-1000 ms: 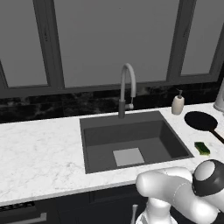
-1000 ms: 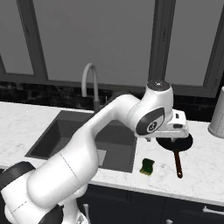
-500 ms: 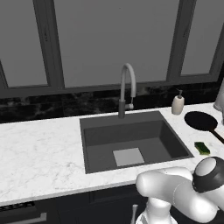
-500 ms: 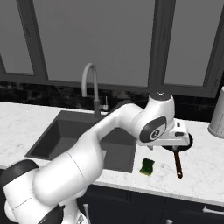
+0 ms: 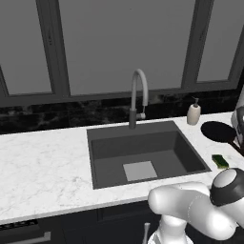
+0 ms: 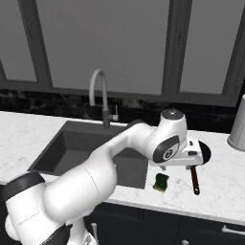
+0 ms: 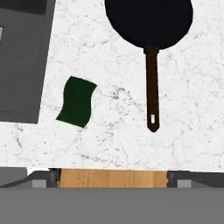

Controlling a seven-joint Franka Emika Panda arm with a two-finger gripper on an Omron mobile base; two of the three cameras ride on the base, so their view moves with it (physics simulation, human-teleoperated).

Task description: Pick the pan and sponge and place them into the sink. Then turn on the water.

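Note:
The black pan (image 7: pixel 148 22) lies on the white counter right of the sink (image 5: pixel 143 152), its reddish-brown handle (image 7: pixel 152 87) pointing toward the counter's front edge. The green sponge (image 7: pixel 76 101) lies flat between the pan handle and the sink's corner. In the right base view my gripper (image 6: pixel 184 160) hangs just above the pan (image 6: pixel 206 152) and hides most of it, with the sponge (image 6: pixel 161 182) below and to its left. The fingertips (image 7: pixel 43 178) stand wide apart at the bottom of the hand view, open and holding nothing. The pan (image 5: pixel 218 132) and sponge (image 5: pixel 220 161) also show in the left base view.
A grey gooseneck faucet (image 5: pixel 138 95) stands behind the sink, with no stream falling from it. A beige soap dispenser (image 5: pixel 193 114) sits behind the pan. A pale canister (image 6: pixel 238 129) stands at the far right of the counter. Bare marble counter (image 5: pixel 43 167) stretches left of the sink.
The hand has dropped lower toward the pan and counter. The pan and sponge have not moved, and the gripper has stayed open.

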